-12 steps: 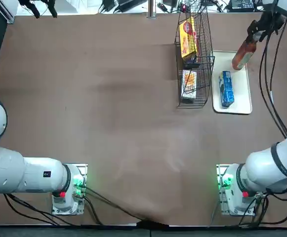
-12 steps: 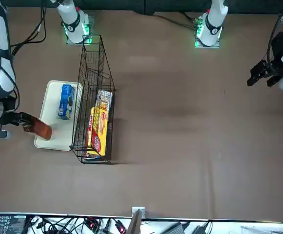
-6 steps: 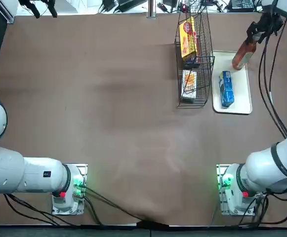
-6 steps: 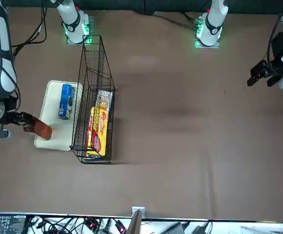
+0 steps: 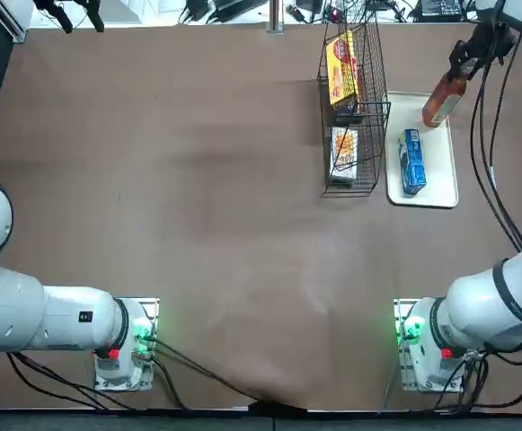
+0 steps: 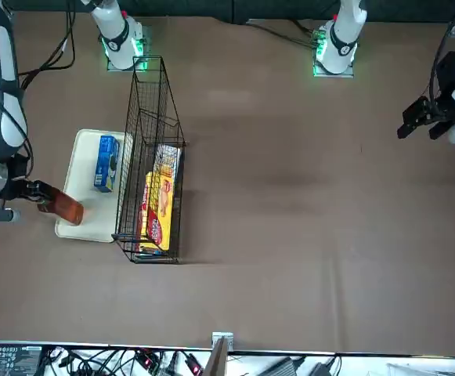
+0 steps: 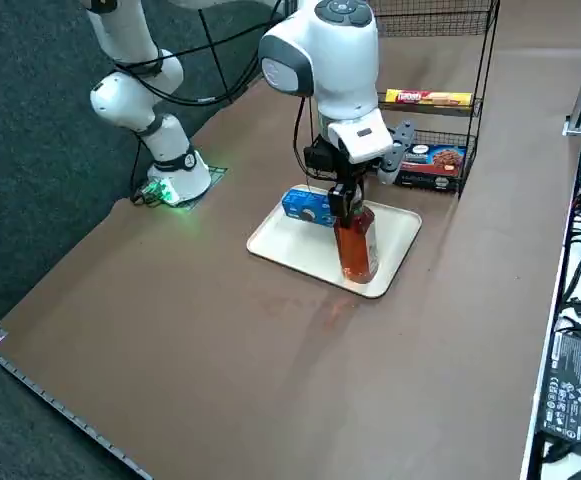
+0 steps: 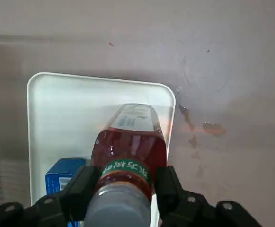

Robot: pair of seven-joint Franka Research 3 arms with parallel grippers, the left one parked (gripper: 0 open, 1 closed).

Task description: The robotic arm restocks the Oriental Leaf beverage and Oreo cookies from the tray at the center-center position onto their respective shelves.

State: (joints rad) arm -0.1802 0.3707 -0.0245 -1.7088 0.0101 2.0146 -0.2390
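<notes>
1. Right gripper (image 8: 123, 189) sits over the far end of the tray (image 7: 280, 245), jaws pinching the neck of the Oriental Leaf beverage (image 7: 355, 245), just below its cap.
2. Bottle roughly upright w/ a slight tilt; can't tell if its base touches the tray.
3. Oreo cookies (image 5: 411, 161) lie flat on the tray, nearer the robot than the bottle.
4. Shelves (image 5: 355, 99) stand just beside the tray on the desk (image 5: 198, 180), holding yellow-and-red packs (image 6: 158, 207).

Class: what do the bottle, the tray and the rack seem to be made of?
Bottle: clear, glossy plastic, probably; the red-brown tea shows through. Tray: smooth white, likely plastic, with rounded corners. Rack: thin black wire, apparently coated metal. The right gripper clamps the bottle's neck.
</notes>
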